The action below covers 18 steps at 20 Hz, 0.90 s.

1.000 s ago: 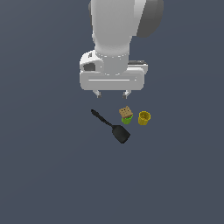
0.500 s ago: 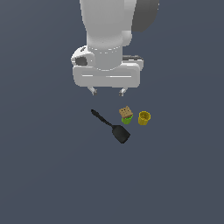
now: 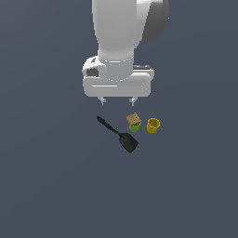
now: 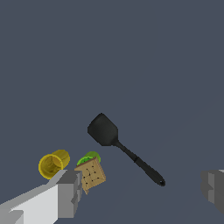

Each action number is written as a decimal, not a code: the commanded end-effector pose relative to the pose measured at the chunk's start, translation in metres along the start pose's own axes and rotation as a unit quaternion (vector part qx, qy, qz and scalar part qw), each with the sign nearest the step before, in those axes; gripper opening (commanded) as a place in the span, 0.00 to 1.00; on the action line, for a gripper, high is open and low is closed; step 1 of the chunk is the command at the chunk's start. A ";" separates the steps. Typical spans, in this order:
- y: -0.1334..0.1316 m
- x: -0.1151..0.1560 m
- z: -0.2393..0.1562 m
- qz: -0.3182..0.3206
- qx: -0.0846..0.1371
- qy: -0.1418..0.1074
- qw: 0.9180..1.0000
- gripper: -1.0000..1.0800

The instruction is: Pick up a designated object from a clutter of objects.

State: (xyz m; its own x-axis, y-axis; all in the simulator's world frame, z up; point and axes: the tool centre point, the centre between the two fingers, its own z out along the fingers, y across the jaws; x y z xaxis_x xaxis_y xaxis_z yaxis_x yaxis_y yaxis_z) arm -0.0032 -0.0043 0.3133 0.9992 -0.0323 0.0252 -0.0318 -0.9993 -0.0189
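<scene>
The tan dotted block (image 3: 133, 119) leans against the green cup (image 3: 135, 127) in the middle of the floor. In the wrist view the block (image 4: 92, 174) sits just beside one grey finger (image 4: 70, 193), with the green cup (image 4: 89, 158) behind it. My gripper (image 3: 118, 100) is open and empty, hanging above and slightly to the exterior view's left of the block. The yellow cup (image 3: 153, 125) stands upright to the exterior view's right. The black spatula (image 3: 119, 135) lies to the left.
The yellow cup (image 4: 53, 163) and the spatula (image 4: 121, 147) also show in the wrist view, on the plain dark grey floor (image 3: 56, 186).
The arm has shifted towards the exterior view's left and then back right, staying at about the same height above the objects. The objects have not moved.
</scene>
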 end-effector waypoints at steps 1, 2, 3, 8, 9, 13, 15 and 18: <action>-0.006 -0.004 0.013 -0.013 -0.001 -0.001 1.000 0.96; -0.008 -0.006 0.019 -0.019 -0.001 -0.002 1.000 0.96; -0.011 -0.008 0.025 -0.026 -0.002 -0.002 1.000 0.96; -0.029 -0.026 0.064 -0.069 -0.004 -0.005 0.998 0.96; -0.033 -0.031 0.073 -0.079 -0.005 -0.005 0.997 0.96; -0.048 -0.054 0.110 -0.122 -0.006 -0.008 0.992 0.96; -0.055 -0.066 0.126 -0.142 -0.007 -0.009 0.990 0.96; -0.063 -0.083 0.146 -0.168 -0.007 -0.011 0.986 0.96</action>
State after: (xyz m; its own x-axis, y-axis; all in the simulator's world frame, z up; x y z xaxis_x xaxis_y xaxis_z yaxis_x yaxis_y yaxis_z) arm -0.0719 0.0595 0.1769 0.9615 0.2746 0.0064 0.2746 -0.9616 -0.0004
